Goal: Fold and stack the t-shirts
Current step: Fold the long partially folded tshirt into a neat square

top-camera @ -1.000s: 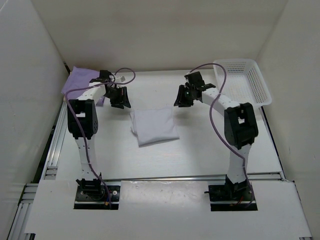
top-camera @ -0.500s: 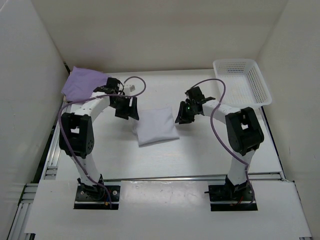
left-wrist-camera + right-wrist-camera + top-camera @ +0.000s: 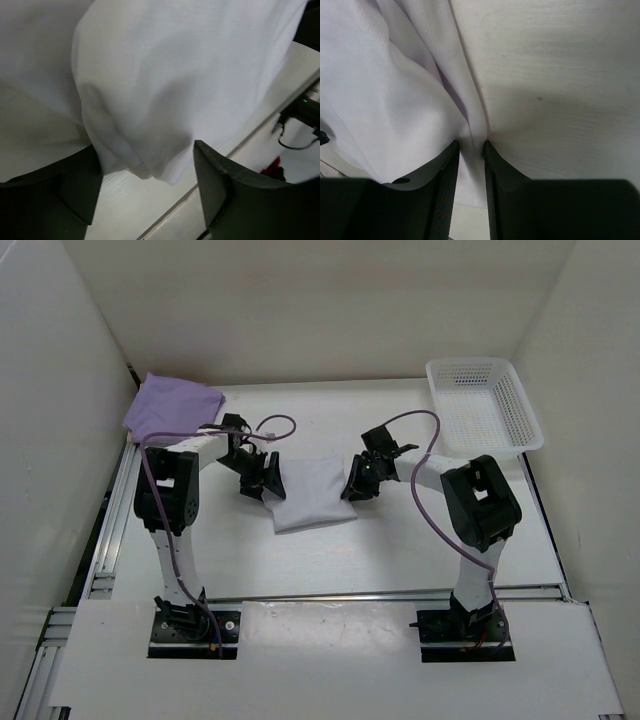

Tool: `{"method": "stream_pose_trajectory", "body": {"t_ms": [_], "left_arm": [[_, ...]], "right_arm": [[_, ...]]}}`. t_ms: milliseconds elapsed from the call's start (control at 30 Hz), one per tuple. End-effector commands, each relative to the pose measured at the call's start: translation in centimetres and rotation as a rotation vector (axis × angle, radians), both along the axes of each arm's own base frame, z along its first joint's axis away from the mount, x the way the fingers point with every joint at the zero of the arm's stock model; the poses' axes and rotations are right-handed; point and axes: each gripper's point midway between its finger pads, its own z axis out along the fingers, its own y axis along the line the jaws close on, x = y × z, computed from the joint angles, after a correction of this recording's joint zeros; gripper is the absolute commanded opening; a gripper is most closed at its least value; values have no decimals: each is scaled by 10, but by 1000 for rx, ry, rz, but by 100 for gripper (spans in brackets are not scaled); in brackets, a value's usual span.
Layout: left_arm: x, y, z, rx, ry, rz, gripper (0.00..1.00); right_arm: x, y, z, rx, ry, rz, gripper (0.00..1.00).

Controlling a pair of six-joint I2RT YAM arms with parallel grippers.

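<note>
The white t-shirt (image 3: 312, 494) lies folded in the middle of the table. My left gripper (image 3: 264, 478) is at its left edge, jaws wide open, with a corner of the white shirt (image 3: 175, 75) hanging between the fingers (image 3: 220, 190). My right gripper (image 3: 357, 480) is at the shirt's right edge, its jaws nearly closed and pinching a fold of the white cloth (image 3: 420, 100) between the fingers (image 3: 442, 185). The lavender t-shirt (image 3: 170, 406) lies folded at the far left corner. The tan shirt is out of view.
A white perforated basket (image 3: 485, 405) stands at the far right corner. White walls close in the table at left, right and back. A metal rail runs along the table's left side (image 3: 110, 530).
Both grippers moved down and inward to the white shirt's side edges. The left came away from the lavender shirt. The right jaws now pinch the cloth.
</note>
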Motion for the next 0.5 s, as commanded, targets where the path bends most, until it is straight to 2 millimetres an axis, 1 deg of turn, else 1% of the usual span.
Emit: {"method": "stream_pose_trajectory", "body": {"t_ms": [0,67,100,133,167,200,233,267,300,333,367,400,433,467], "left_arm": [[-13,-8,-24,-118,116,-4,78],[-19,-10,-35,-135,161,-3,72],[-16,-9,-36,-149,167,6,68],[-14,-9,-38,-149,168,6,54],[-15,-9,-41,-148,177,7,47],[-11,-6,-43,-148,178,19,40],[-11,-6,-43,-148,178,19,32],[-5,-3,-41,-151,165,29,12],[-8,-1,-41,-140,177,31,10],[5,7,-36,-145,156,58,10],[9,11,-33,-147,152,70,10],[11,20,-31,-119,161,87,10],[19,31,-29,-98,154,114,10],[36,37,-18,-80,112,123,10]], "right_arm": [[-2,2,-3,1,1,-17,30],[-5,1,-6,-1,15,-27,30],[-2,2,-1,8,-1,-28,30],[-1,1,-2,4,0,-41,30],[-4,0,-5,-1,9,-41,30],[-4,0,-1,3,1,-41,30],[-4,0,-1,3,1,-41,30],[-4,0,-1,3,1,-41,30],[-4,0,-1,3,1,-41,30],[-3,1,3,9,-8,-41,30],[-2,-1,2,2,-12,-45,30],[-4,-2,5,-1,-7,-46,30],[-4,-4,10,-8,-18,-52,30],[-2,-9,13,-11,-22,-55,30]]}}
